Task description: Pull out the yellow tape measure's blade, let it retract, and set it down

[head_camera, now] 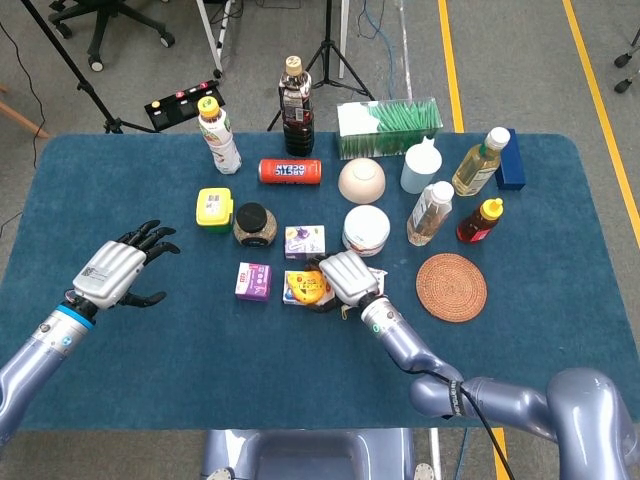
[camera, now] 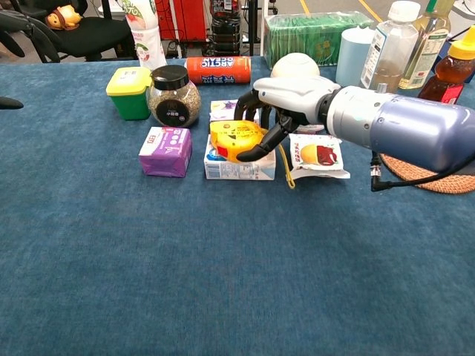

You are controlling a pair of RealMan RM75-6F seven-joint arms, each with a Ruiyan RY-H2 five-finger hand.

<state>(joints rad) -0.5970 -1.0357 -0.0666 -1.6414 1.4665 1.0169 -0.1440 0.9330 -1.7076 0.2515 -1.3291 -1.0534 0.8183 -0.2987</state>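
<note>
The yellow tape measure (head_camera: 304, 289) (camera: 234, 139) lies on top of a small white and blue carton (camera: 237, 169) in the middle of the table. My right hand (head_camera: 345, 276) (camera: 288, 98) wraps it from the right: the dark fingers curl over its back edge and the thumb presses its front right side. A yellow strap hangs down beside the carton. Its blade is not out. Far to the left, my left hand (head_camera: 115, 272) hovers over the blue cloth with fingers spread and nothing in it.
A purple box (camera: 165, 141) stands left of the carton and a fruit snack packet (camera: 319, 156) lies right of it. Behind are a seed jar (camera: 174, 95), a green tub (camera: 130, 90), a white tub (head_camera: 366, 230) and bottles. A woven coaster (head_camera: 451, 287) lies to the right.
</note>
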